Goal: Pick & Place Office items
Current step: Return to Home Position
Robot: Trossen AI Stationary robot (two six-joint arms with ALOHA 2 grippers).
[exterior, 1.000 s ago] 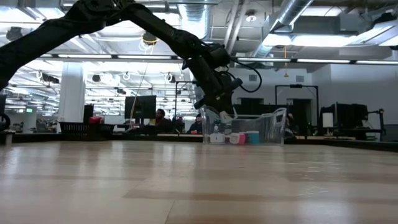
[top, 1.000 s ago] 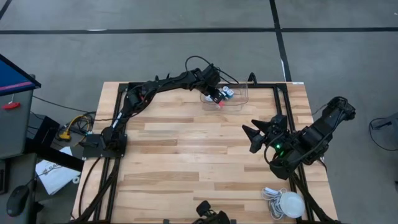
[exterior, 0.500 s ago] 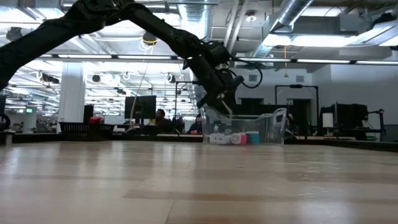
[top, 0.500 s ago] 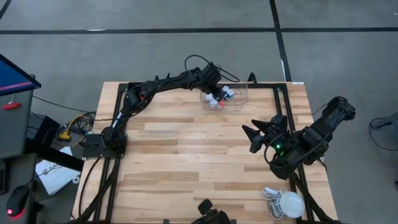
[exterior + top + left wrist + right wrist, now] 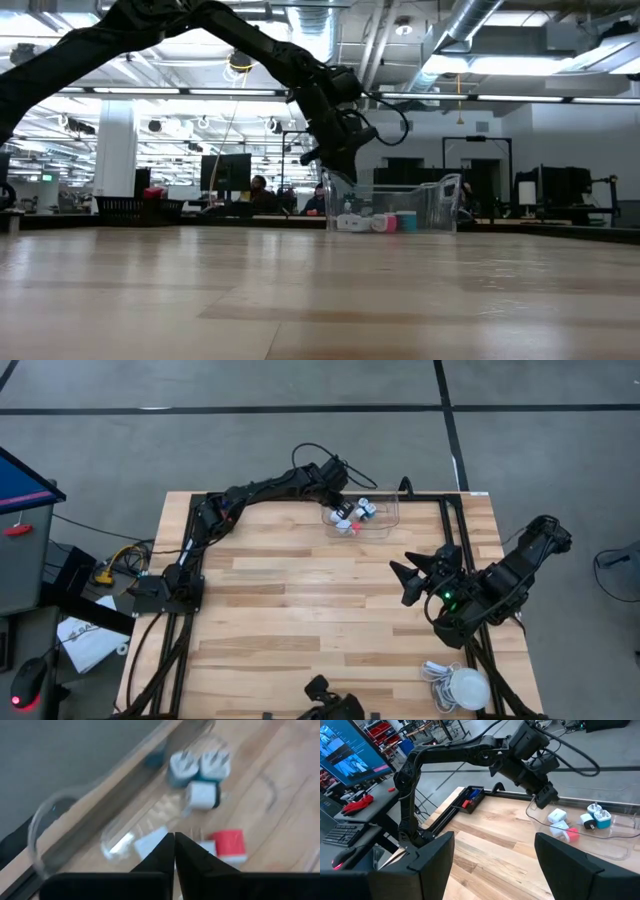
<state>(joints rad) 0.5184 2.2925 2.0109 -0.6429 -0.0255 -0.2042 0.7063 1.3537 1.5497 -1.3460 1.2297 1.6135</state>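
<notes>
The office items (image 5: 355, 517) are small white, blue and red pieces lying on the floor of a clear plastic tray (image 5: 385, 525) at the table's far edge. In the left wrist view they show as two blue-and-white plugs (image 5: 197, 765), a white block (image 5: 202, 795) and a red block (image 5: 227, 845). My left gripper (image 5: 338, 500) hangs shut and empty just above the tray's left end (image 5: 332, 165), its fingertips together (image 5: 174, 836). My right gripper (image 5: 412, 575) waits open and empty above the table's right side, its fingers wide apart (image 5: 495, 845).
A big white bulb with coiled cable (image 5: 460, 685) lies at the near right corner. A dark object (image 5: 335, 705) sits at the near edge. The bare wooden tabletop (image 5: 300, 600) stretches between the arms. People and desks show in the room beyond (image 5: 260, 190).
My left gripper has risen out of the tray and drawn back toward the table's left, from among the pieces to just above the tray's left end. The white and red pieces at that end now lie uncovered. My right arm has kept still.
</notes>
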